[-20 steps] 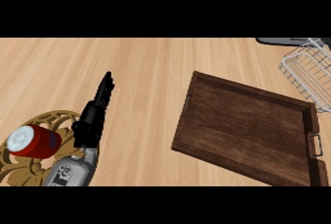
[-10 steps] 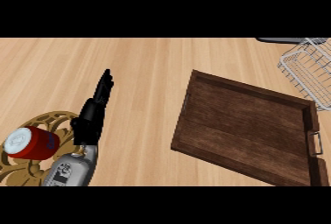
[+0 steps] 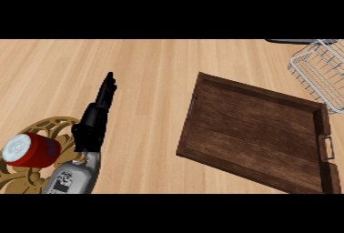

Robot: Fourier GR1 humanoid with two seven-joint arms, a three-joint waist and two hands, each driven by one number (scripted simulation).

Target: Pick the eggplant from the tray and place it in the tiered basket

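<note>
you are looking down at a wooden counter [image 3: 154, 68], and the eggplant is showing nowhere in this view, so its heading and long axis cannot be told. the dark wooden tray [image 3: 201, 113] is lying right of centre, turned at an angle so its long sides are running from upper left down to lower right, with a metal handle on its right end (its floor is showing only bare boards). the wire tiered basket [image 3: 321, 73] is sitting at the upper right, just beyond the tray's far corner and cut off by the frame edge. your left hand [image 3: 94, 123] is resting at the lower left, released, fingers straight and pointing up and away from you, holding nothing. beside its wrist a red can [image 3: 30, 150] is standing on a gold openwork trivet [image 3: 57, 125]. your right hand is out of sight.
</note>
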